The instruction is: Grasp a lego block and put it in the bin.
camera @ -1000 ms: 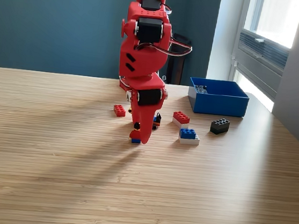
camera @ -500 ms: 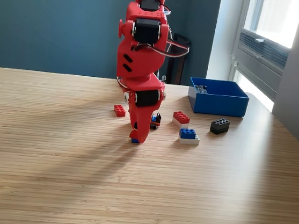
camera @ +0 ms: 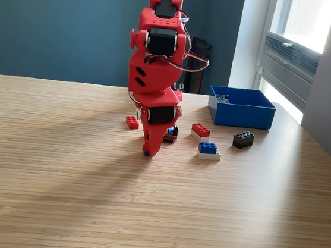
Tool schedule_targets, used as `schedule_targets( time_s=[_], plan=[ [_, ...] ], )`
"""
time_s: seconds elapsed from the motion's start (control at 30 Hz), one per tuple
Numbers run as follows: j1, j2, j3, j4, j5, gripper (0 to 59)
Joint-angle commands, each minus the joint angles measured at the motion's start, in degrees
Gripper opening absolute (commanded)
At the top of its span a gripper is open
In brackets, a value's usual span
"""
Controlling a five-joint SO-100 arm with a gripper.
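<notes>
My red arm stands mid-table in the exterior view with its gripper point(camera: 148, 150) pointing straight down. The jaws are closed on a small lego block point(camera: 146, 153); only a blue bit of it shows at the tip, at or just above the wood. The bright-blue bin point(camera: 242, 110) sits behind and to the exterior view's right of the gripper, with some small pieces in its back left corner. More loose blocks lie around: a red one point(camera: 132, 122), a red-on-white one point(camera: 200, 130), a blue-on-white one point(camera: 209, 150) and a black one point(camera: 243, 139).
A small dark mixed-colour piece point(camera: 172, 132) lies just behind the gripper, partly hidden by it. The wooden table point(camera: 154, 218) stretches wide in front. A window and a grey wall border the exterior view's right side.
The gripper has stayed in about the same place and closed on the small block at its tip. The arm's upper joints have tilted a little.
</notes>
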Motion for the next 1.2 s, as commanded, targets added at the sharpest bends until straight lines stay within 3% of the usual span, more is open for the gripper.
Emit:
schedule_targets(
  time_s=[0.03,0.43,0.6,0.7,1.2],
  plan=[
    [0.18,1.58,-4.83,0.88,1.49,0.0],
    [-1.41,2.29,-15.64,10.37,6.59,0.0],
    [-5.71,2.55,-7.82,10.63,8.26,0.0],
    [-8.44,4.48,-8.88,13.45,10.63,0.0],
    [-41.13,34.19,7.29,13.62,20.39,0.0]
  ],
)
